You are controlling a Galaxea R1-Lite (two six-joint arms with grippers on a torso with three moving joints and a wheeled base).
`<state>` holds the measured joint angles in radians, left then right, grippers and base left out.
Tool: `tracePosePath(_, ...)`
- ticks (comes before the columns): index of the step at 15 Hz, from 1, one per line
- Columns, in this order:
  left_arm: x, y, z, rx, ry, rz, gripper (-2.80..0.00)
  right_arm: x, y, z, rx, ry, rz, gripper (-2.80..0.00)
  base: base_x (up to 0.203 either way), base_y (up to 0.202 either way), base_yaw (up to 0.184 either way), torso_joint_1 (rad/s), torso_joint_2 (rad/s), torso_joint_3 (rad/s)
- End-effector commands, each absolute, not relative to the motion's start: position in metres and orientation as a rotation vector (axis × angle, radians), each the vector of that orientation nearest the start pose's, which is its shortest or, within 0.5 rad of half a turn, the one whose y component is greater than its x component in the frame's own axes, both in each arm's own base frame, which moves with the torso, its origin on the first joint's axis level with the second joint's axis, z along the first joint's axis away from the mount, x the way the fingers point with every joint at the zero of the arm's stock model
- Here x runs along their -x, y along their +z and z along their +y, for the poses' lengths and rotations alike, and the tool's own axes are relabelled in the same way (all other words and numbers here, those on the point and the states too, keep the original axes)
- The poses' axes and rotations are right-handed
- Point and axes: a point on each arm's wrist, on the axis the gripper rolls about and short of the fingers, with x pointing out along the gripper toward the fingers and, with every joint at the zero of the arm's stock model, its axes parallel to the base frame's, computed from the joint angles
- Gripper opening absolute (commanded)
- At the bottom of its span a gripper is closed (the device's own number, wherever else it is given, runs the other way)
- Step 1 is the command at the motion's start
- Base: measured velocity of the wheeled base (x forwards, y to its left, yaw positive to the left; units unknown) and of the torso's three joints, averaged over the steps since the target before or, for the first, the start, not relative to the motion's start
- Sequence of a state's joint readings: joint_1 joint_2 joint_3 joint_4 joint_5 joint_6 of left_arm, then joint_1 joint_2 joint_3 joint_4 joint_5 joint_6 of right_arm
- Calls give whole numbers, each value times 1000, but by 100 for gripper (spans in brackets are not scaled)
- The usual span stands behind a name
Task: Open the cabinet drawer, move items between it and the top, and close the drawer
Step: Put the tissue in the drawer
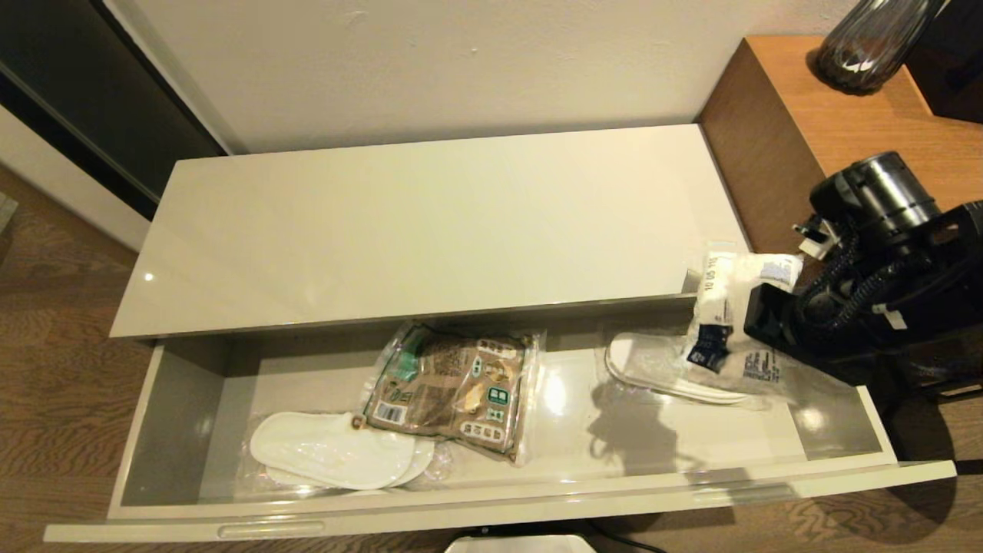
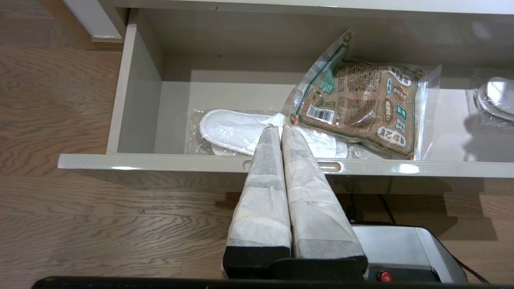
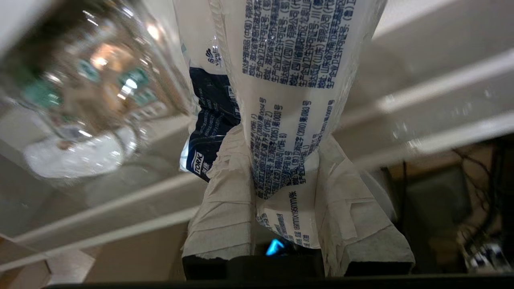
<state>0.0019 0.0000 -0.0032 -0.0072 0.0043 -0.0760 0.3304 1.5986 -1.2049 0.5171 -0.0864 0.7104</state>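
The cabinet drawer [image 1: 491, 511] stands pulled out, its front panel [image 2: 160, 162] toward me. Inside near the middle lies the clear bag of brown snacks [image 1: 453, 388] with a green band [image 2: 361, 108]. My right gripper [image 3: 281, 140] is shut on the white tissue pack [image 1: 729, 322] with the dark blue label [image 3: 209, 120], holding it in the air over the drawer's right end, by the front right corner of the top [image 1: 430, 223]. The top is bare. My left gripper [image 2: 280, 128] is shut and empty, out in front of the drawer's front panel.
Two plastic-wrapped white slipper pairs lie in the drawer, one at the left front [image 1: 330, 449], one at the right back [image 1: 660, 369] under the tissue pack. A taller brown wooden desk [image 1: 868, 130] with a dark glass vase [image 1: 868, 38] adjoins the cabinet's right end.
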Motion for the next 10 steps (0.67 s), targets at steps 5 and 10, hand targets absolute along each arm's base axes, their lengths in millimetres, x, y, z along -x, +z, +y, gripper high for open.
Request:
tracePosePath(5,23,77,0,77,7,-11,-280,-278,157,97,-525,-216,1054,-280,0,0,0,0,0,0)
tracePosePath(10,23,77,0,77,6,-11,-280,-317,101,110,-588,-305,1054,-280,0,0,0,0,0,0)
